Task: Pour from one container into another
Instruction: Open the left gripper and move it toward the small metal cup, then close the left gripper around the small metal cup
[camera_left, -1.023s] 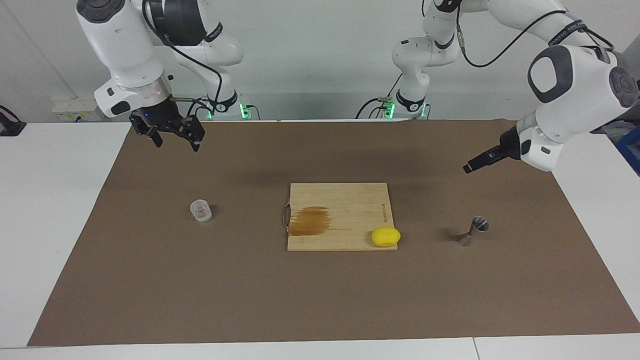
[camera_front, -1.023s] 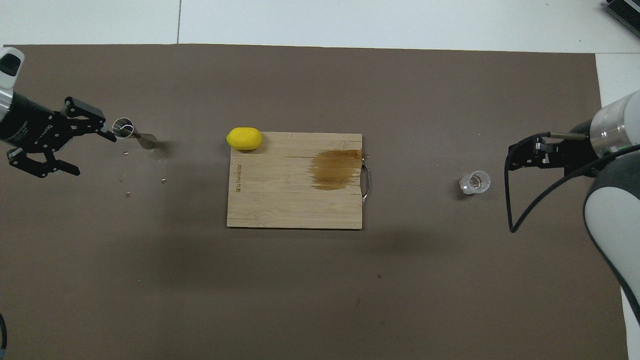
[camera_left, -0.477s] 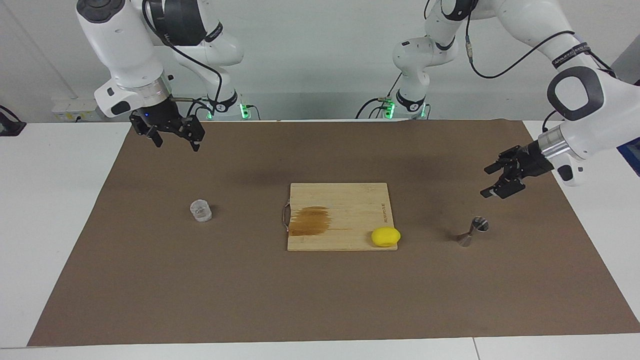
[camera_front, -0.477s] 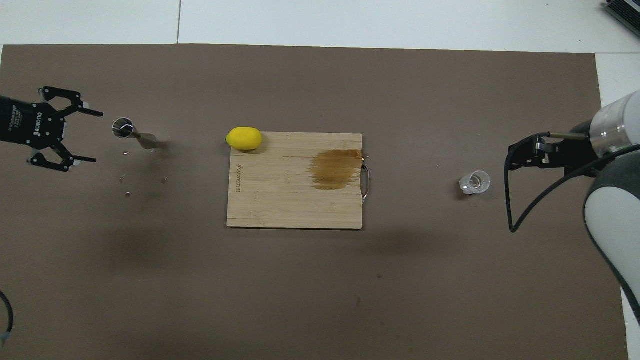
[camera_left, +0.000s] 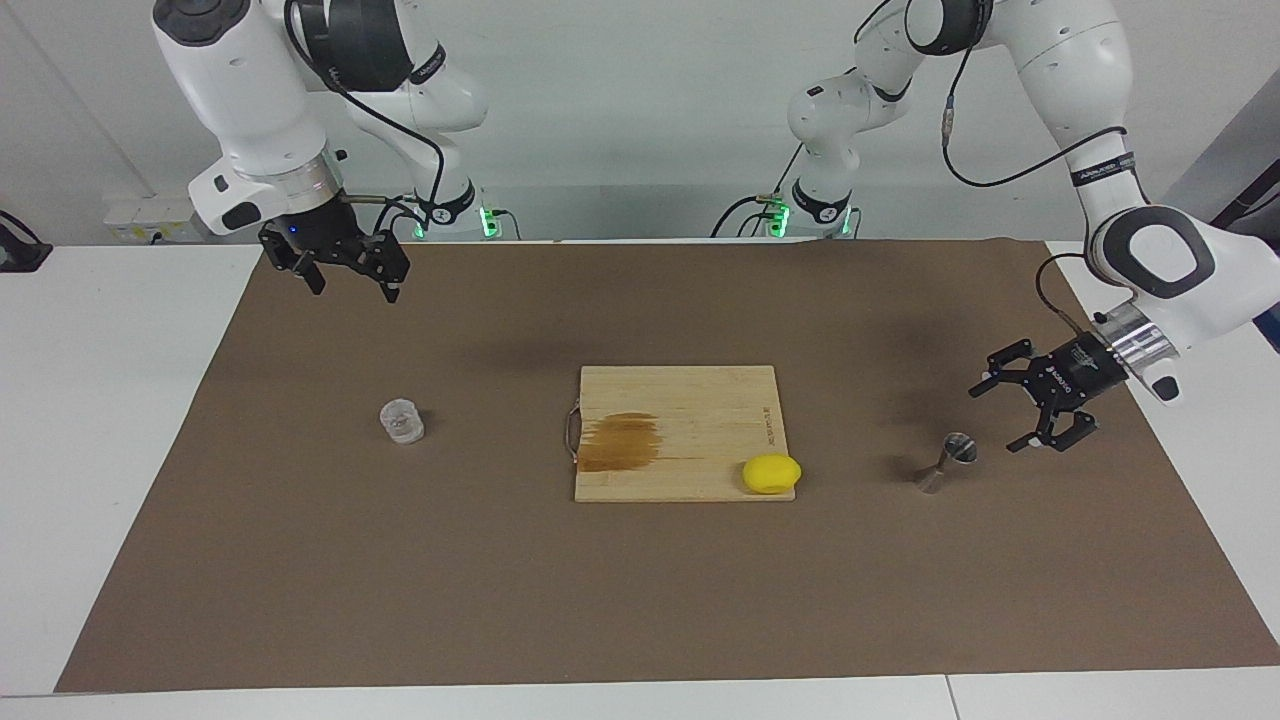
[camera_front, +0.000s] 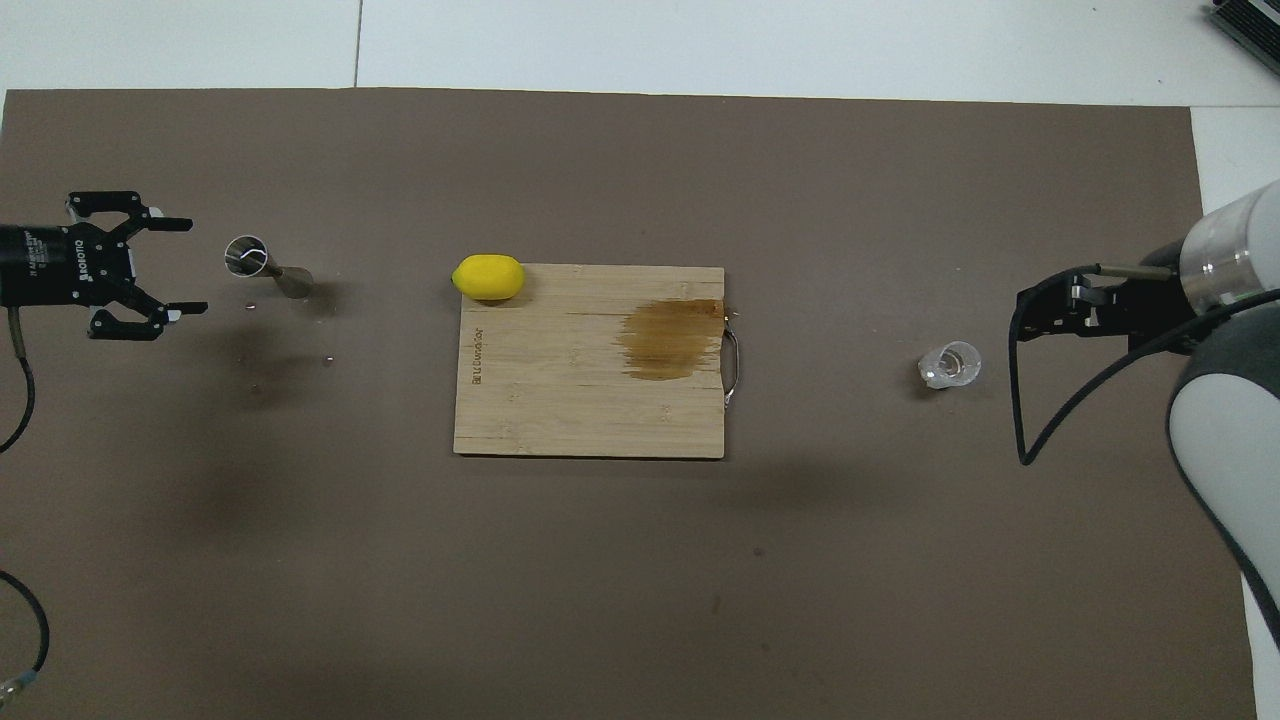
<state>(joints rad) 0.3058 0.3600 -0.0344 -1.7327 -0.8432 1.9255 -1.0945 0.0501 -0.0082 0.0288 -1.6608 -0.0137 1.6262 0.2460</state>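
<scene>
Jigger (camera_left: 945, 463) stands upright near the left arm's end of the table, just beside the left gripper (camera_left: 1003, 412) with fingers spread, while the clear cup (camera_left: 402, 421) sits under the open, waiting right gripper (camera_left: 352, 285).

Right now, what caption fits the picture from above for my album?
Open left gripper beside the steel jigger; open right gripper near the clear cup.
</scene>
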